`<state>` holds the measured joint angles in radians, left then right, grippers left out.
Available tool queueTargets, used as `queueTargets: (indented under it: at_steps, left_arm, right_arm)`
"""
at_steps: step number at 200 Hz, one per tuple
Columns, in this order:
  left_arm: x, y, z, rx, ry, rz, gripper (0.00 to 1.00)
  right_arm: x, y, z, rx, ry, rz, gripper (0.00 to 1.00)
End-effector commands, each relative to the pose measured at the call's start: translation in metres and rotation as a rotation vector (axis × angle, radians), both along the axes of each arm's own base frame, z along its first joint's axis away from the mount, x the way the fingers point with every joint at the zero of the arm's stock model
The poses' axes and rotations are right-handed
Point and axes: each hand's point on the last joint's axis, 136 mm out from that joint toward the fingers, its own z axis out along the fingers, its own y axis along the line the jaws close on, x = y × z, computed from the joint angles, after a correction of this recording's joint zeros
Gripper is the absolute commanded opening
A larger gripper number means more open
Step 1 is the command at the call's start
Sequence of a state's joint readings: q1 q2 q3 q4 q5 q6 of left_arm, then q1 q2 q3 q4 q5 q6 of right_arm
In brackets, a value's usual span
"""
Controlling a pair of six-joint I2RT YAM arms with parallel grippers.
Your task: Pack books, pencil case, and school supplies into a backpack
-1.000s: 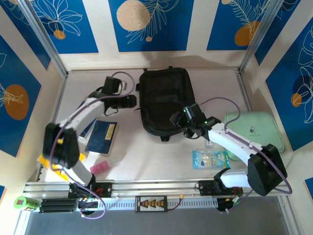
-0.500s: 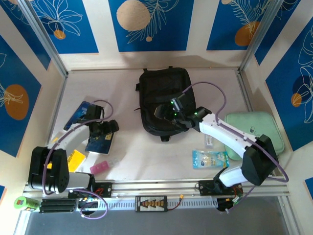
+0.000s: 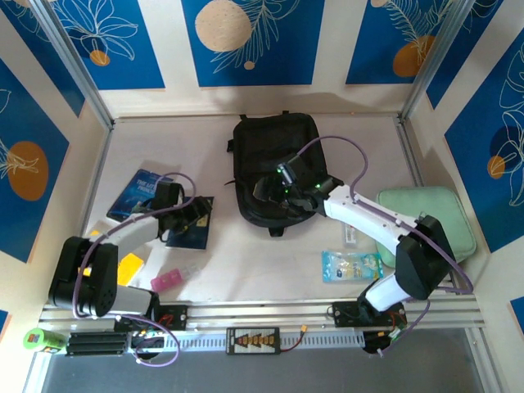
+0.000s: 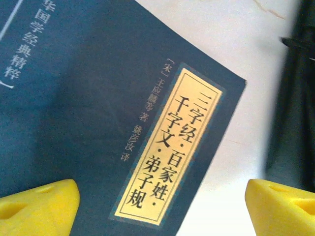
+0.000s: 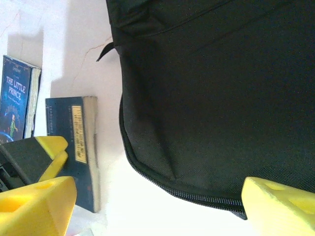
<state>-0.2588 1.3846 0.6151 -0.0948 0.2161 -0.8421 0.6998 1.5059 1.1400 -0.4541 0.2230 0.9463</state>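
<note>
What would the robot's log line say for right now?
left claw: open, above gold-label book | right claw: open, over backpack edge

The top camera looks down from high behind the near edge, far enough back to take in the whole table (image 3: 270,254). The left wrist camera faces down, very close over the labelled book (image 4: 98,123), so that little more than one corner fits. The right wrist camera hangs close over the backpack (image 5: 221,88), looking across its zipped edge toward the left side. That same book appears in all three views.
</note>
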Motion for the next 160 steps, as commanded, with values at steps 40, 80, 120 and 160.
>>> queueTargets:
  at_steps: [40, 80, 120, 160]
  left_arm:
    - [0.015, -0.030, 0.039, -0.142, -0.026, -0.031, 0.90]
    - [0.011, 0.037, 0.051, 0.073, -0.069, 0.020, 1.00]
    - [-0.009, 0.072, 0.030, 0.138, 0.011, 0.042, 0.99]
    - [-0.026, 0.072, 0.006, 0.106, 0.067, 0.029, 0.97]
  right_arm:
    - [-0.006, 0.052, 0.000, 0.024, 0.038, 0.147, 0.82]
    - [-0.019, 0.102, -0.023, 0.001, 0.086, 0.261, 0.70]
    - [-0.026, 0.150, -0.049, -0.063, 0.100, 0.381, 0.61]
    - [-0.022, 0.148, -0.082, -0.188, 0.146, 0.322, 0.58]
